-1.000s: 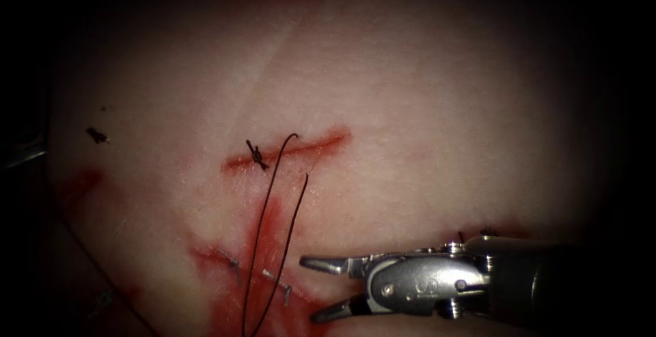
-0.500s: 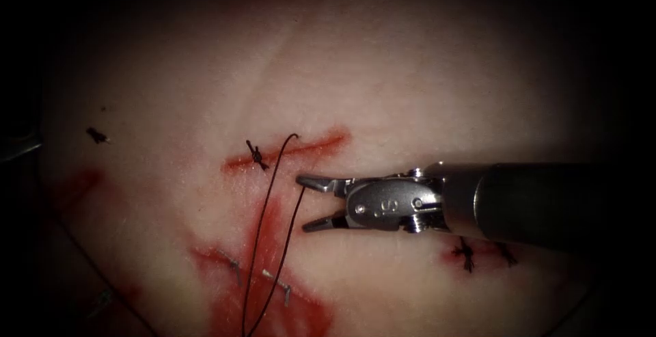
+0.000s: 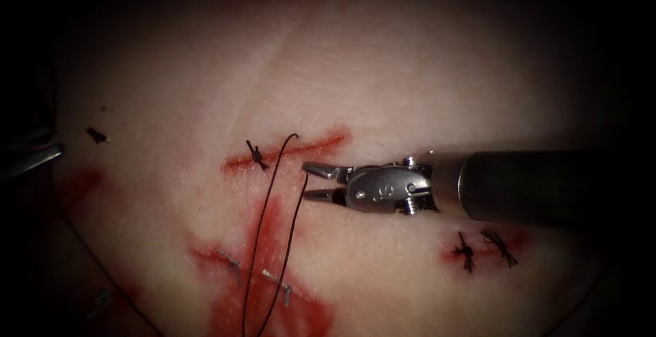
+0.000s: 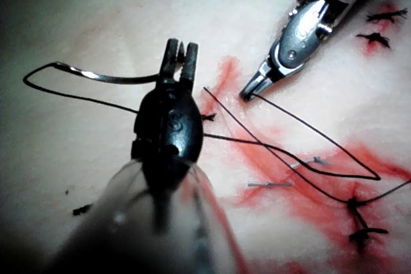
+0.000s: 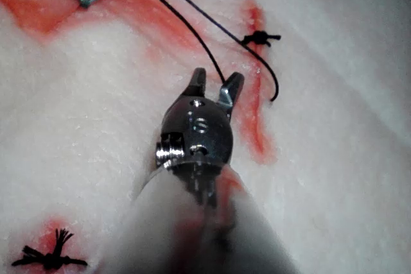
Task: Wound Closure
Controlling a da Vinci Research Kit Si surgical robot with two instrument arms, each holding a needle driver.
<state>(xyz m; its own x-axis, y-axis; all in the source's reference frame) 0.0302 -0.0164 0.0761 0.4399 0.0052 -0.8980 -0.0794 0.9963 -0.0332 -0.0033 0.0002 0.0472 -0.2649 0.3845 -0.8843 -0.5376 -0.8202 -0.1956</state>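
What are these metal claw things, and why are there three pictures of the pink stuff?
They are a practice robot's two small hands, for sewing shut a cut in pork belly, the tissue. One picture looks from above; the other two come from cameras on each arm. The left hand holds the curved needle near one end, out of the tissue. The right hand is open, holding nothing, with a loose thread end between its jaws. Red fluid stains the tissue.
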